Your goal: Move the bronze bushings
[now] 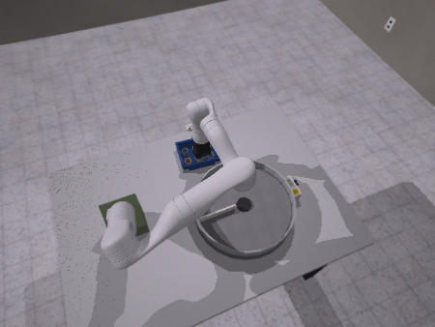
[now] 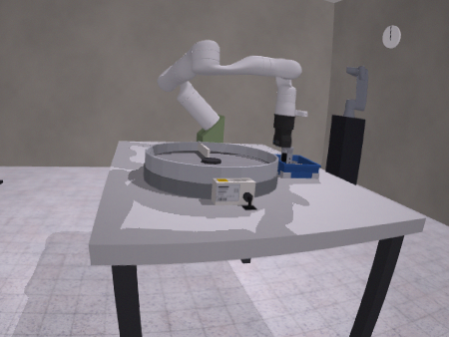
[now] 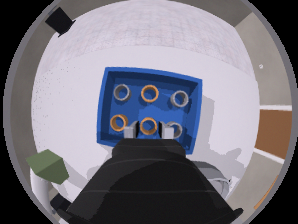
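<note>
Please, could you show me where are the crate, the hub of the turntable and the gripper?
crate [image 1: 180, 157] [image 2: 304, 171] [image 3: 101, 112]: top, exterior and wrist views; its blue wall
hub [image 1: 244, 204] [image 2: 212, 161]: top and exterior views; its dark top
gripper [image 3: 148, 127]: wrist view; midway between the fingertips

Robotics lab — arm [image 1: 183, 205] [image 2: 249, 66] on table [image 1: 164, 285] [image 2: 200, 224] — tiled floor [image 1: 121, 97] [image 2: 185, 299], plain walls [image 1: 387, 44] [image 2: 100, 75]
</note>
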Robot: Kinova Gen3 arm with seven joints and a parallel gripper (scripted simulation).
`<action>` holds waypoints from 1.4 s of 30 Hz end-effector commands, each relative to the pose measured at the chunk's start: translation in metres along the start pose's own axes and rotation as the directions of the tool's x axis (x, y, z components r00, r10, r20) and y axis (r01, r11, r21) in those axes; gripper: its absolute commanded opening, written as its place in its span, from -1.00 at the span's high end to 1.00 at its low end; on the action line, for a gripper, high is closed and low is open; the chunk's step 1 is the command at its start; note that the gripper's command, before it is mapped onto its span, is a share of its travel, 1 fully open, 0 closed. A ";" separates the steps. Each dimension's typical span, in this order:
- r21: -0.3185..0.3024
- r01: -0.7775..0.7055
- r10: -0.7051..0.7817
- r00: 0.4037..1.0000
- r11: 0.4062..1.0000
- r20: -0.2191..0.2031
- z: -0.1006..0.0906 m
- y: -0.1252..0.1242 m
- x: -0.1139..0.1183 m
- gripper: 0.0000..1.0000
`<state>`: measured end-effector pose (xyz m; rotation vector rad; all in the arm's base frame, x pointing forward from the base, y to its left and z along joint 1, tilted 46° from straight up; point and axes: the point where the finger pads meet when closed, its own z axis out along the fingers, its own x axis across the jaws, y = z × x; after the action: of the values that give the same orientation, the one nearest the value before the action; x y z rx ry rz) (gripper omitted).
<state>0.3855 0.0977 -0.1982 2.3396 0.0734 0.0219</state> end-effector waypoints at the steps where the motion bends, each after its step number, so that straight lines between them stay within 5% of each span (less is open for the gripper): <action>1: 0.002 -0.003 0.003 1.000 1.000 -0.001 0.002 0.000 0.000 -0.52; 28: 0.002 -0.004 0.004 1.000 1.000 -0.001 0.003 0.000 0.000 -0.52; 42: 0.002 -0.005 0.005 1.000 1.000 -0.001 0.020 0.000 0.000 -0.52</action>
<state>0.3869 0.0863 -0.2091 2.3393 0.0718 0.0264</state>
